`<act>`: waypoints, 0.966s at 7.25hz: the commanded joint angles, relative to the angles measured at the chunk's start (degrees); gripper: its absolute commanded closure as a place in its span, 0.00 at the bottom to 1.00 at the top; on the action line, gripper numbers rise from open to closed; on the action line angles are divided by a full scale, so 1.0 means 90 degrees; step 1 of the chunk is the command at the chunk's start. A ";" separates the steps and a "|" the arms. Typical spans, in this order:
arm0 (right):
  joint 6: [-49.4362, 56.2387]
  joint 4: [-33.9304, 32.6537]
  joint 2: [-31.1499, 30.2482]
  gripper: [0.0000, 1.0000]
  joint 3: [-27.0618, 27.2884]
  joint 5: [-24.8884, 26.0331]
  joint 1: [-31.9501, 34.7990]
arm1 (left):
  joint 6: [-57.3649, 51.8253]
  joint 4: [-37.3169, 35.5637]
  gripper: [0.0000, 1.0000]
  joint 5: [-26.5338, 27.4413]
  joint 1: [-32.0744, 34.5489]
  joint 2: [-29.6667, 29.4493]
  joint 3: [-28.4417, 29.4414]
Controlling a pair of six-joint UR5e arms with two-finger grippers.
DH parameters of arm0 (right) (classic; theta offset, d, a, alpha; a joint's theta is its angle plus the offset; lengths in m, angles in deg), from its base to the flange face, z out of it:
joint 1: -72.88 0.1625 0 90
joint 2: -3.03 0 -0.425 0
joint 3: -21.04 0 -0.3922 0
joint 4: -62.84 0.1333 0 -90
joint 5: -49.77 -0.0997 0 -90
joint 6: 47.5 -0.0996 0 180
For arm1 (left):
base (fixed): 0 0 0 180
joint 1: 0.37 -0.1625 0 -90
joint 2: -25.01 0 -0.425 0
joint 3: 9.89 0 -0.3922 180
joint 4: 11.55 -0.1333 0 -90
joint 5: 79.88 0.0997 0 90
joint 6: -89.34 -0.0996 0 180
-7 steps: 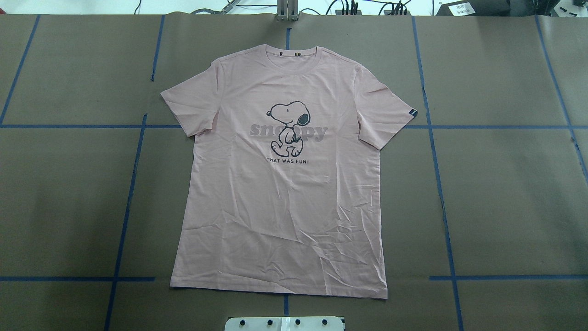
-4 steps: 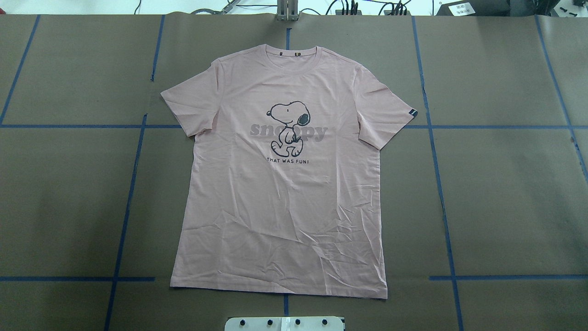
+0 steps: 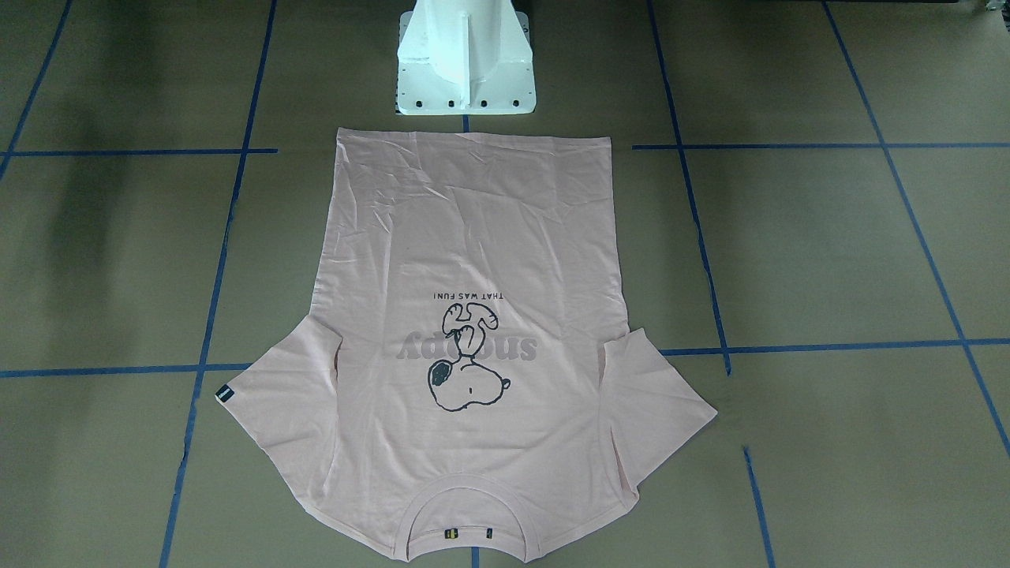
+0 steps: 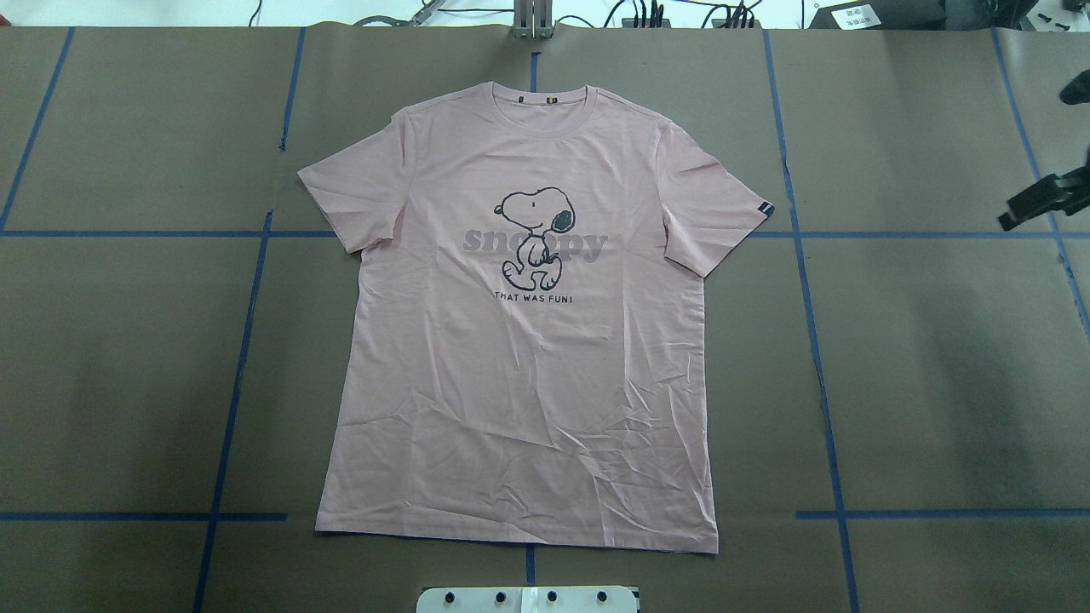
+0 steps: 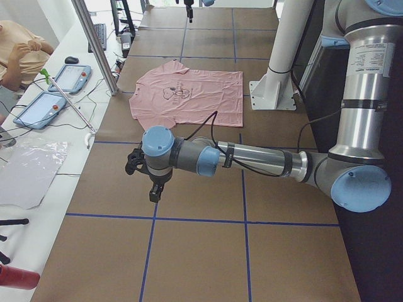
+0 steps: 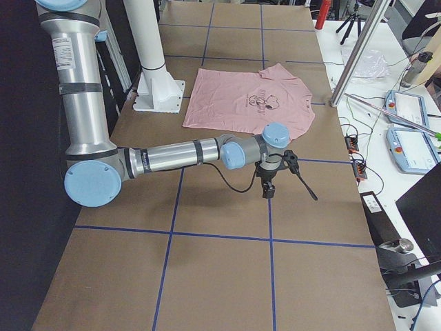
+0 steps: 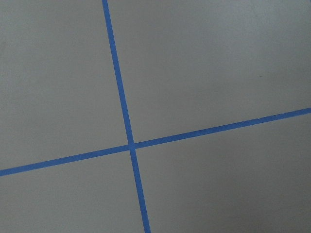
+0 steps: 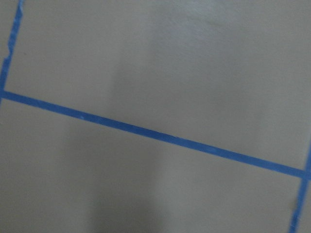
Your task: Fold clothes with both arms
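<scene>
The pink T-shirt (image 4: 528, 366) lies flat and print-up in the middle of the table (image 4: 937, 383). Its collar is toward the far edge, its hem toward the robot's edge, and both sleeves are spread. No fold is made yet, so this looks like the opening approach. The left gripper (image 5: 153, 190) hangs over the table's left end and the right gripper (image 6: 267, 187) over its right end. Both are well apart from the shirt and hold none of it; how wide either stands open I cannot tell. Next, the right arm likely needs to reach the shirt's right sleeve end and pinch cloth there.
</scene>
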 commanded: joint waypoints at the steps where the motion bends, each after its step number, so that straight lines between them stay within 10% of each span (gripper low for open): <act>1: -0.2760 0.1185 0.1429 0.00 -0.1018 0.0166 -0.0998 | 0.0010 0.0008 0.00 0.0003 -0.0016 -0.0001 -0.0004; 7: -0.4520 0.1216 0.2354 0.16 -0.1900 0.1485 -0.1822 | 0.0020 -0.0001 0.00 -0.0007 -0.0016 0.0009 -0.0013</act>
